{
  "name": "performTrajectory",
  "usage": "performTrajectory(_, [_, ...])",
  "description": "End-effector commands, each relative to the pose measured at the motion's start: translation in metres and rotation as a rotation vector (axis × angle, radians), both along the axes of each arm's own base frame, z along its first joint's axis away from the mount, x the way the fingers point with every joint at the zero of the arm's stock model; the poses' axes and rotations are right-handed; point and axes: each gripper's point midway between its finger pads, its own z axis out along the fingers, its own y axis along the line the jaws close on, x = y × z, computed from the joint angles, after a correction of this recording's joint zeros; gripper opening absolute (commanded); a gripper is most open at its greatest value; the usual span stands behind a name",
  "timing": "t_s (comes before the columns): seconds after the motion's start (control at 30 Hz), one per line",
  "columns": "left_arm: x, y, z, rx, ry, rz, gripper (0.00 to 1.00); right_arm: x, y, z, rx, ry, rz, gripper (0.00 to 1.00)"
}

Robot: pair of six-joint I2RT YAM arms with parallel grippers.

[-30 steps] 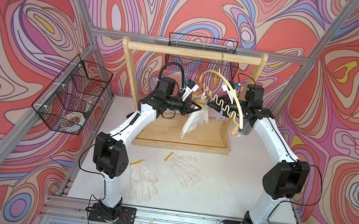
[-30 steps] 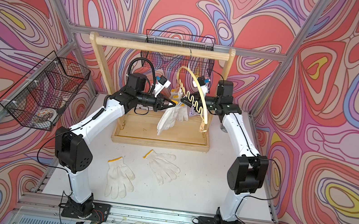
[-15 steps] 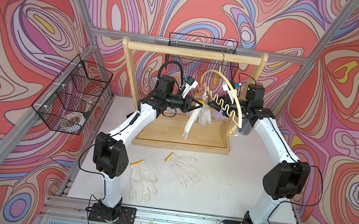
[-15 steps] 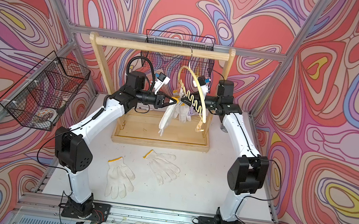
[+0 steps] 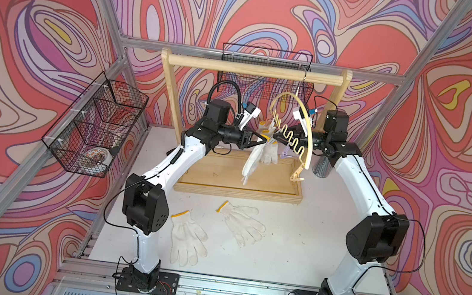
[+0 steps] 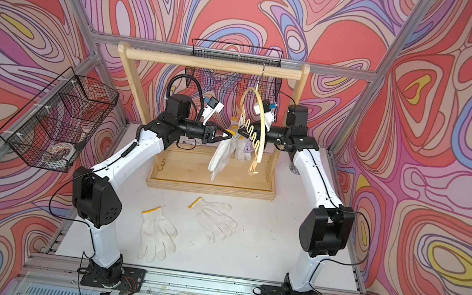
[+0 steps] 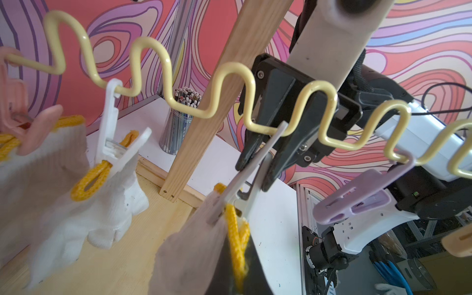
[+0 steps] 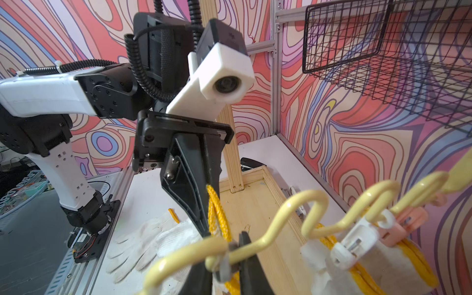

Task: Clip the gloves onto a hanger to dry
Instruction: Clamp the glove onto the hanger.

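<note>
Swirl-painted walls (image 5: 40, 33) ring the white surface (image 5: 293, 241), where two loose gloves (image 5: 187, 238) lie well below my left gripper (image 5: 265, 140). That gripper is pressed together on the yellow cuff of a hanging glove (image 5: 253, 161). Just beyond its tips the hanger (image 5: 306, 127) dangles from the wooden rail (image 5: 239, 68). My right gripper (image 7: 255, 176), facing the left one, squeezes a white clip (image 7: 229, 194) on the wavy bar (image 7: 229, 69), and the cuff meets that clip's lower end. Two clipped gloves (image 7: 109, 212) hang beside it.

bright, even light; faint shadows on the desk (image 5: 307, 252) in front of the hanger (image 5: 308, 155). both top views sharp, bowing at the edges. wrist views blur the hanger's near bar and the glove (image 7: 191, 255) beside it.
</note>
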Motion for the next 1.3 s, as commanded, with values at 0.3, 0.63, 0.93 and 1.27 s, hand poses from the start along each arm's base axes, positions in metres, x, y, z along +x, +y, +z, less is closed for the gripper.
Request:
performTrajectory(0.3, [0.002, -0.001, -0.004, 0.019, -0.003, -0.041, 0.0, -0.007, -0.001, 0.01, 0.002, -0.032, 0.009, 0.0])
performTrajectory(0.63, [0.007, 0.0, -0.011, 0.043, 0.003, -0.03, 0.0, -0.009, -0.001, 0.01, 0.004, -0.033, 0.021, 0.0])
performTrajectory(0.93, [0.004, -0.004, 0.006, -0.002, -0.003, -0.067, 0.0, -0.008, 0.0, 0.008, 0.002, -0.024, 0.022, 0.0])
performTrajectory(1.27, [0.003, -0.006, -0.013, 0.015, 0.048, -0.079, 0.0, -0.009, -0.001, 0.008, 0.001, -0.03, 0.021, 0.0])
